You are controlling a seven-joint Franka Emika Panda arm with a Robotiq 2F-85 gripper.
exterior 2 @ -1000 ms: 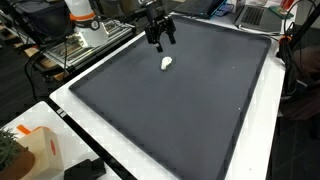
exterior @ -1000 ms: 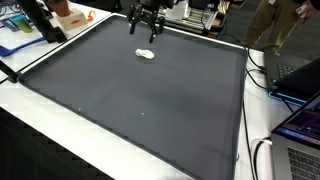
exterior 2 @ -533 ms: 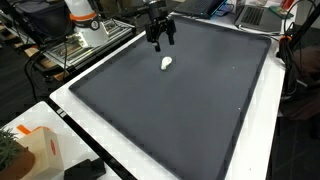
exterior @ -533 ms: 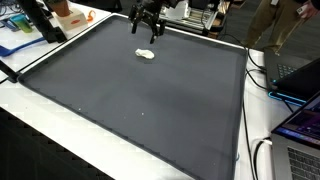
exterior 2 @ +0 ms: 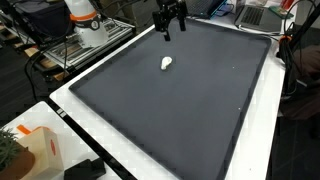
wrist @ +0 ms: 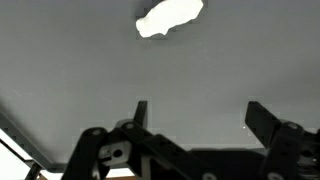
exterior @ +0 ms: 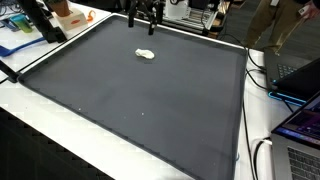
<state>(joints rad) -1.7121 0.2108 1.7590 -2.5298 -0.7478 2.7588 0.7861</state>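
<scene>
The hand (exterior: 150, 25) is cut off by the top edge in both exterior views, so only its dark fingers and part of the body show, and almost nothing of the arm. It hangs over the far edge of the dark grey mat (exterior: 140, 105) that covers the white bench (exterior: 60, 130). Its two fingers stand wide apart with nothing between them, as the wrist view shows, where the hand (wrist: 200, 115) fills the lower part of the picture and only the fingertips and the black housing can be made out. The nearest thing is a small white lump (exterior: 146, 54) lying on the far part of the mat, nearer than the hand and clear of it, touching neither finger. It is too small and too bright to tell what it is or what it is made of. In an exterior view the white lump (exterior 2: 167, 63) is little more than a pale spot, and its shape cannot be read there. In the wrist view the white lump (wrist: 170, 17) is longer than it is wide. Its long axis runs from lower left to upper right, its right end looks broader, and its upper side reaches the top edge of the picture, so it may be cut off there.
</scene>
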